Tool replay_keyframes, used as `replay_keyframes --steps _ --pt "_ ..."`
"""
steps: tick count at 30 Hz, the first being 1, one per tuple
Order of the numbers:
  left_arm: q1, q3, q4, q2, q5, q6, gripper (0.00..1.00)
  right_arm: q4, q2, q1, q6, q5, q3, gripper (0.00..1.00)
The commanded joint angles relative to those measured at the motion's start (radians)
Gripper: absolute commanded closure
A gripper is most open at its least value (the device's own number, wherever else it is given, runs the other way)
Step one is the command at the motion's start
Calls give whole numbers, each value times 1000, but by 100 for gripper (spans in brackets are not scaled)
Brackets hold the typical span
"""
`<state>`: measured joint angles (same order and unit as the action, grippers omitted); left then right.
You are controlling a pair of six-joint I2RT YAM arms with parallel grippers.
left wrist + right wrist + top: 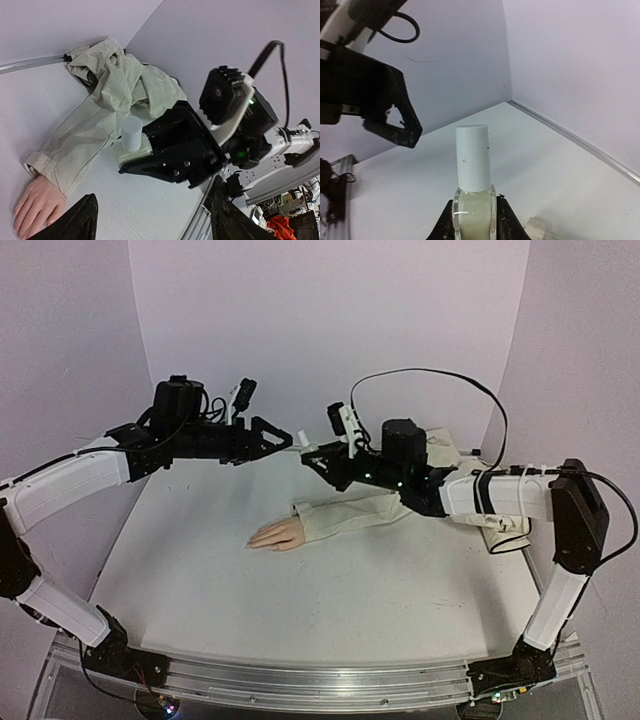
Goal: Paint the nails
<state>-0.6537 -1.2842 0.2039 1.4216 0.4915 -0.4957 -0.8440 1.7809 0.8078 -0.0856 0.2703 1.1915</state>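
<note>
Right claw (474,220) clamps bottle (472,160); left claw (280,437) apart; fake hand (277,535) visible overhead, left-wrist only.

We saw soft, even, fairly bright light with a lilac cast; shadows on the worktop (330,580) were faint. The overhead view bowed at its edges. The jaws of the left gripper (155,220) looked blurred, and the bottle (472,212) carried a thin glint.

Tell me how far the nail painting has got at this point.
Done: the right pincer grips the bottle, raised off the table. In hand: the open left pincer sits by the white cap, which is on the bottle. Still to do: uncapping and all the painting; the fake hand lies flat on the table, and its nails are too small to show any polish.
</note>
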Motion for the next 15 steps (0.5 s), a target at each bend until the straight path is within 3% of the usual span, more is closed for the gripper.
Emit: replay_keyframes --steps 1,6,15 --pt "25 47 -178 -85 188 23 21 -86 -76 -51 -180 577 23 100" --pt "24 54 -285 -73 300 1 22 -245 -40 -52 -352 830 55 100" --pt "-32 28 -304 -49 396 48 49 -323 -15 -53 -432 760 72 100"
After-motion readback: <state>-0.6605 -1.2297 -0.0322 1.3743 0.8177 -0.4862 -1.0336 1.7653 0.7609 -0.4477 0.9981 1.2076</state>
